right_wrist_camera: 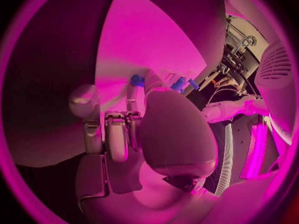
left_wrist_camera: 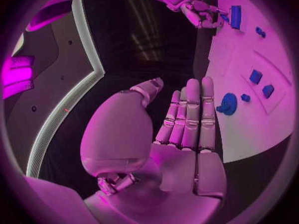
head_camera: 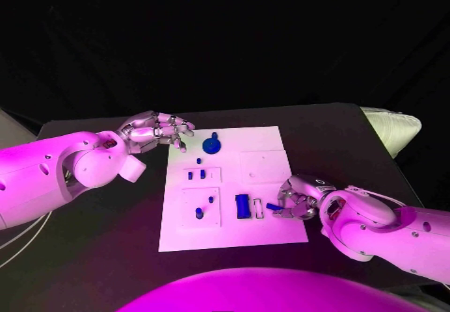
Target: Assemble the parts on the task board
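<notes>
Right hand (head_camera: 298,198): at the near right edge of the task board (head_camera: 272,140), fingers pinched on a small blue part (head_camera: 273,207).
Held part: just beside the blue rectangular piece (head_camera: 242,207) on the board.
Risk: a thin pinch; the part may tilt, slip or jam on seating.
Left hand (head_camera: 155,130): fingers apart, holding nothing, at the far left corner, near the round blue part (head_camera: 212,144).

Black table (head_camera: 112,247), dark backdrop behind
</notes>
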Motion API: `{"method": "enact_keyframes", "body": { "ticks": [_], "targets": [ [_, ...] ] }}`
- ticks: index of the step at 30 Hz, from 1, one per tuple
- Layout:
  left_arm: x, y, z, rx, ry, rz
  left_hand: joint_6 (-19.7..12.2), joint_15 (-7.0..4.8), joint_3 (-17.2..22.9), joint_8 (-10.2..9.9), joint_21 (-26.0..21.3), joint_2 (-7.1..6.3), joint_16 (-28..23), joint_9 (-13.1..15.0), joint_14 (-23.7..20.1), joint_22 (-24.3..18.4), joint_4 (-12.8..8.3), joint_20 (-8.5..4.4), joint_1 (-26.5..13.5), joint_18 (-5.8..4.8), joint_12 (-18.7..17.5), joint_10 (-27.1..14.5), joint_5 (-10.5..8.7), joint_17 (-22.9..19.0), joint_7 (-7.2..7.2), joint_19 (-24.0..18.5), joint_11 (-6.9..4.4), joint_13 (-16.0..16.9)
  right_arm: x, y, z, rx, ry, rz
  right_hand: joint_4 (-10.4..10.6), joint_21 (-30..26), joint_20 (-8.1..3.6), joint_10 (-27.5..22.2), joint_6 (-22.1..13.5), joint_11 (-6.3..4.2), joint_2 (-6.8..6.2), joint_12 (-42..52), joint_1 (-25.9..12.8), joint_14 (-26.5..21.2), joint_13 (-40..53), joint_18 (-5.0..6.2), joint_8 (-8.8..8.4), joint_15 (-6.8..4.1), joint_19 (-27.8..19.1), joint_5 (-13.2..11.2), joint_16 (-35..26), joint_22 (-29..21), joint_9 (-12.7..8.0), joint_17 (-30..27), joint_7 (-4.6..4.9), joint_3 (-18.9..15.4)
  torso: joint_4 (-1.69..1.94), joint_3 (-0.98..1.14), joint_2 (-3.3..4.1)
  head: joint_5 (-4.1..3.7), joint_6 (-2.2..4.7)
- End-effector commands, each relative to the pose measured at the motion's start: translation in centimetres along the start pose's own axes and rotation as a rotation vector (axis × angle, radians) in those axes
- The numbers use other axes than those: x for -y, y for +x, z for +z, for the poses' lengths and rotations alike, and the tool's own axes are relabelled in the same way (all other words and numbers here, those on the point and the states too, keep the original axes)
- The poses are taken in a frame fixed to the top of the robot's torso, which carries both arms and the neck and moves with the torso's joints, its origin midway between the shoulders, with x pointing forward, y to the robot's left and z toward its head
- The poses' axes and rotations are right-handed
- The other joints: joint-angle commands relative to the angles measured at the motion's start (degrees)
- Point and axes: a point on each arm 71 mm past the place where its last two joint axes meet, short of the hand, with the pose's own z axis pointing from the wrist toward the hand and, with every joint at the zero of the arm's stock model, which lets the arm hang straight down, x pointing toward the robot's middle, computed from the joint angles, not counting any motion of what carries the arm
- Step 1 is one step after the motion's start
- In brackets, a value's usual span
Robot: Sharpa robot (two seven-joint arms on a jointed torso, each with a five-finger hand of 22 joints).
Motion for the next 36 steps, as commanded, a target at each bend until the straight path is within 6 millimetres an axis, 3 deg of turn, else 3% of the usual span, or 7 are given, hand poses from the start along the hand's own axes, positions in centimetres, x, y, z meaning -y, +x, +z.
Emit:
{"method": "enact_keyframes", "body": {
  "ticks": [1, 6, 9, 14, 17, 23, 36],
  "targets": [
    [0.1, 0.2, 0.0, -0.022, 0.007, -0.009, -0.42, 0.25, -0.04, 0.32, -0.39, 0.35, -0.27, 0.06, -0.11, -0.09, 0.29, -0.01, 0.34, 0.75, 0.22, -0.48, 0.15, 0.06, 0.05, 0.43, 0.08, 0.1, 1.2, 2.2, 0.0, -0.091, 0.073, -0.12, -3.41, -0.23, -0.01, 4.44, 0.44, -0.23, 0.2, -0.26, 1.02, 5.55, 13.34, 0.0, -0.34, 0.01, 0.12, 1.2, 0.14, 0.15, -29.85, 13.37, -0.01, 5.1, -0.05, 0.02, 0.01, -0.06, 0.0],
    [0.1, 0.2, 0.0, -0.023, 0.006, -0.009, -0.42, 0.25, -0.04, 0.32, -0.39, 0.35, -0.27, 0.06, -0.11, -0.09, 0.29, -0.01, 0.34, 0.75, 0.22, -0.48, 0.15, 0.06, 0.05, 0.43, 0.08, 0.1, 1.0, 2.1, 0.0, -0.072, 0.067, -0.116, -2.61, -0.2, -0.01, 4.49, 0.72, -0.26, -0.66, -0.15, 0.44, 5.57, 13.4, -0.01, -0.5, -0.01, 0.2, 3.04, 0.17, 0.38, -30.09, 13.46, -0.03, 7.57, -0.02, 0.01, 0.03, -0.04, 0.0],
    [0.1, 0.2, 0.0, -0.023, 0.005, -0.009, -0.42, 0.25, -0.04, 0.32, -0.39, 0.35, -0.27, 0.06, -0.11, -0.09, 0.29, -0.01, 0.34, 0.75, 0.22, -0.48, 0.15, 0.06, 0.05, 0.43, 0.08, 0.1, 0.9, 2.1, -0.1, -0.063, 0.063, -0.101, -2.45, 0.14, -0.12, 4.58, 1.04, -0.39, -1.16, 0.02, 0.38, 5.6, 13.49, -0.05, -0.49, -0.13, 0.37, 6.06, 0.24, 0.76, -30.17, 13.6, -0.16, 10.17, 0.0, 0.01, 0.03, -0.04, 0.0],
    [0.1, 0.2, 0.0, -0.023, 0.004, -0.008, -0.42, 0.25, -0.04, 0.32, -0.39, 0.35, -0.27, 0.06, -0.11, -0.09, 0.29, -0.01, 0.34, 0.75, 0.22, -0.48, 0.15, 0.06, 0.05, 0.43, 0.08, 0.1, 0.7, 2.1, -0.3, -0.063, 0.057, -0.038, -4.86, 0.88, -0.4, 4.73, 1.33, -0.46, -0.76, 0.35, 1.12, 5.69, 13.68, -0.16, -0.17, -0.27, 0.54, 11.59, 0.41, 1.68, -29.91, 13.95, -0.05, 18.6, 0.04, 0.0, 0.01, -0.01, 0.0],
    [0.0, 0.2, 0.0, -0.022, 0.004, -0.008, -0.42, 0.25, -0.04, 0.32, -0.39, 0.35, -0.27, 0.06, -0.11, -0.09, 0.29, -0.01, 0.34, 0.75, 0.22, -0.48, 0.15, 0.06, 0.05, 0.43, 0.08, 0.1, 0.7, 2.1, -0.5, -0.072, 0.055, 0.004, -7.34, 1.49, -0.32, 4.82, 0.49, -0.23, -1.2, 0.5, -1.79, 5.74, 13.76, -0.23, 0.35, -0.09, 0.47, 12.62, 0.52, 2.57, -29.11, 14.16, 0.27, 24.86, 0.01, -0.04, -0.02, -0.01, 0.0],
    [0.0, 0.2, 0.0, -0.022, 0.003, -0.008, -0.46, 0.24, -0.07, 0.33, -0.47, 0.41, -0.28, 0.06, -0.12, -0.15, 0.37, -0.01, 0.43, 0.75, 0.26, -0.51, 0.16, 0.07, 0.05, 0.47, 0.08, 0.1, 0.7, 1.8, -0.9, -0.093, 0.058, 0.106, -11.36, 1.89, -0.2, 4.96, -0.43, -0.1, -1.17, 0.72, -6.83, 5.78, 13.88, -0.24, 1.47, -0.02, 0.31, 13.16, 0.58, 3.51, -27.66, 14.3, 0.29, 30.68, 0.0, -0.09, -0.04, -0.06, 0.0],
    [0.0, 0.2, 0.0, -0.023, 0.0, -0.007, -0.46, 0.24, -0.07, 0.33, -0.47, 0.41, -0.28, 0.06, -0.12, -0.15, 0.37, -0.01, 0.43, 0.75, 0.26, -0.51, 0.16, 0.07, 0.05, 0.47, 0.08, 0.1, 0.5, 0.0, -1.5, -0.103, 0.08, 0.357, -13.87, 2.06, -0.18, 5.15, -1.01, -0.31, -1.14, 1.11, -12.27, 5.89, 14.1, -0.25, 2.62, -0.11, 0.39, 14.25, 0.82, 4.07, -26.28, 14.78, 0.01, 31.61, 0.02, -0.07, 0.02, -0.26, 0.0]
  ]
}}
